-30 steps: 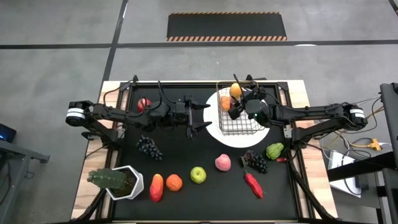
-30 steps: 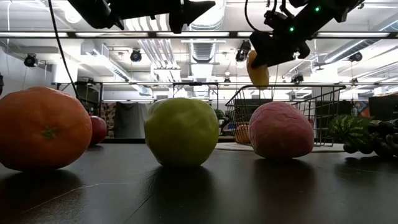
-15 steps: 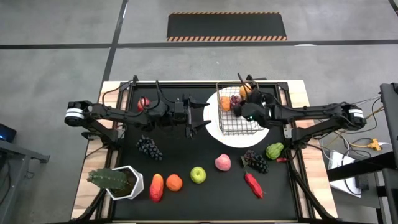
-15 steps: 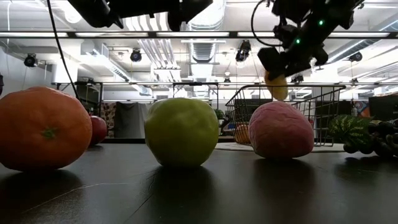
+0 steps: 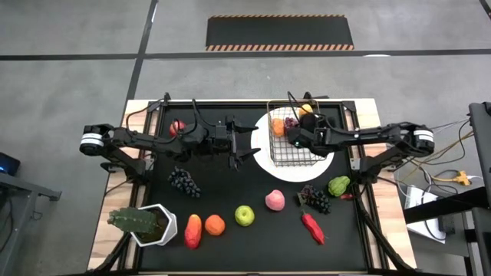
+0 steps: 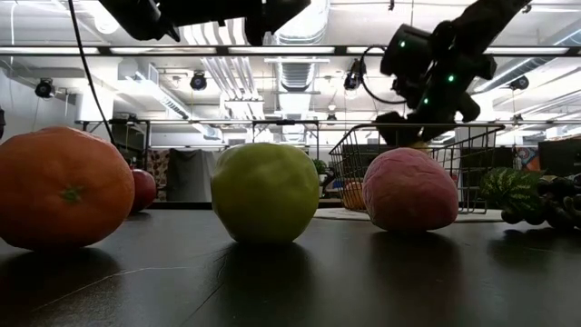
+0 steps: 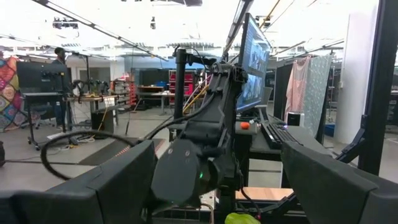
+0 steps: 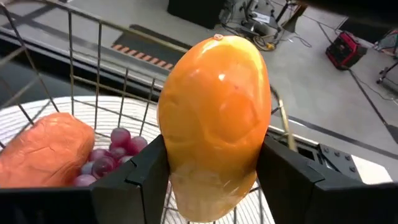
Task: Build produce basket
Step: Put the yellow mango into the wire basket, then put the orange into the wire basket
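R gripper (image 8: 211,177): we see fingers clamped on mango (image 8: 214,112), over basket (image 5: 290,138)
Basket: on white plate (image 5: 265,157), holds orange (image 5: 277,127) + purple grapes (image 5: 291,121)
L gripper (image 5: 252,143): fingers spread, nothing held, beside plate

I am seeing a black table (image 5: 253,245) carrying | white plate (image 5: 295,169) under the basket (image 5: 291,151) | potted plant (image 5: 146,224) | dark grapes (image 5: 184,182) | orange (image 5: 215,225) | green apple (image 5: 244,215) | pink peach (image 5: 275,201) | red pepper (image 5: 312,226) all lying apart.

Lab: ceiling ducts (image 6: 227,73), monitors (image 7: 252,62)
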Robot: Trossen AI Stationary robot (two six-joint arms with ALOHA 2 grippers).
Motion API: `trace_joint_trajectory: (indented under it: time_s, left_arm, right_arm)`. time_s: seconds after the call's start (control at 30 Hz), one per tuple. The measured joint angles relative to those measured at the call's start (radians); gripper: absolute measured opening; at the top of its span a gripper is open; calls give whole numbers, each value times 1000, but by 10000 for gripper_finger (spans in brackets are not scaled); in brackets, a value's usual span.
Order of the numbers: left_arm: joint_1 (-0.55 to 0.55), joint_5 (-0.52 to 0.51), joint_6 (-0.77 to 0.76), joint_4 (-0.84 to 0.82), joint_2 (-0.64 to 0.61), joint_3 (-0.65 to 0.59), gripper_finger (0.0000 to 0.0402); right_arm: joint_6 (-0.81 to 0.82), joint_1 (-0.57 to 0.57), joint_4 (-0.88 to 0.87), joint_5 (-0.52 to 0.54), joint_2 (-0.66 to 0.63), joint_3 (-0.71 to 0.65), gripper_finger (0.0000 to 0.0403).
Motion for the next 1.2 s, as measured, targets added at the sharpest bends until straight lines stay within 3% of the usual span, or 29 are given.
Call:
trace_joint_trajectory:
  time_s: [0.37, 0.7, 0.83, 0.97, 1.2]
  left_arm:
    - [2, 0, 0, 0, 0, 0, 332]
    - [2, 0, -1, -1, 0, 0, 332]
    - [2, 0, -3, -13, 0, 0, 332]
    - [1, 0, -11, -71, 0, 0, 332]
    - [-15, 0, -64, -188, 0, 0, 332]
  right_arm:
    - [6, 1, 8, -5, 82, 37, 274]
    - [-8, 1, -13, -5, 13, 47, 288]
    - [-60, 1, -36, -18, -40, 50, 284]
    - [-155, 1, -42, -138, -119, 63, 271]
    - [-330, 2, -47, -327, -269, 99, 192]
